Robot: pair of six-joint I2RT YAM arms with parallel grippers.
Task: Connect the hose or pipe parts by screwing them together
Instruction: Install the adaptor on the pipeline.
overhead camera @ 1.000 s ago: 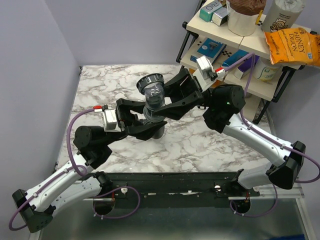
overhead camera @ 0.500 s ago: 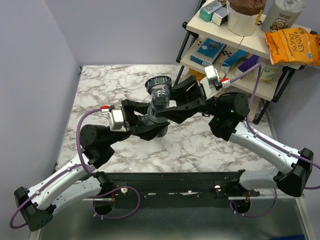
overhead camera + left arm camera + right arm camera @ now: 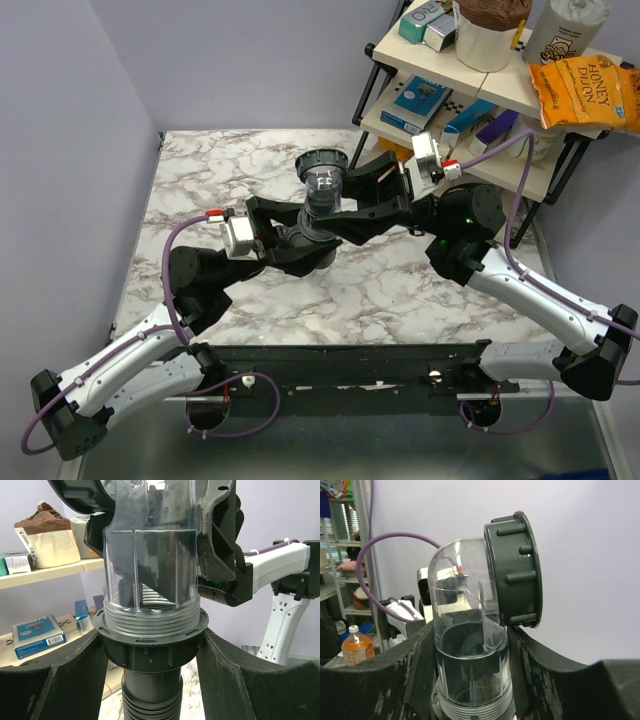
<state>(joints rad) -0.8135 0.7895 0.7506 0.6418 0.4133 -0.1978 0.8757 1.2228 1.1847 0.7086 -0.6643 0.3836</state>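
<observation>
The two pipe parts are held joined above the table's middle. The black ribbed hose (image 3: 150,702) ends in a black collar nut (image 3: 150,647), and my left gripper (image 3: 150,660) is shut on that nut. A clear threaded fitting (image 3: 150,565) sits in the nut. My right gripper (image 3: 470,665) is shut on the clear fitting (image 3: 467,645), just below its bend. A dark grey collar nut (image 3: 515,570) caps the fitting's upper end. From above, the fitting (image 3: 322,195) stands upright between both grippers, with the hose (image 3: 315,255) hanging below it.
A shelf rack (image 3: 470,110) with boxes, a paper bag and a chip bag (image 3: 585,90) stands at the back right, close behind the right arm. Purple cables (image 3: 170,260) loop off both wrists. The marble tabletop (image 3: 230,165) lies under the held parts.
Both arms have carried the joined parts slightly right. The right wrist has turned, and the fitting's top nut has swung round with it.
</observation>
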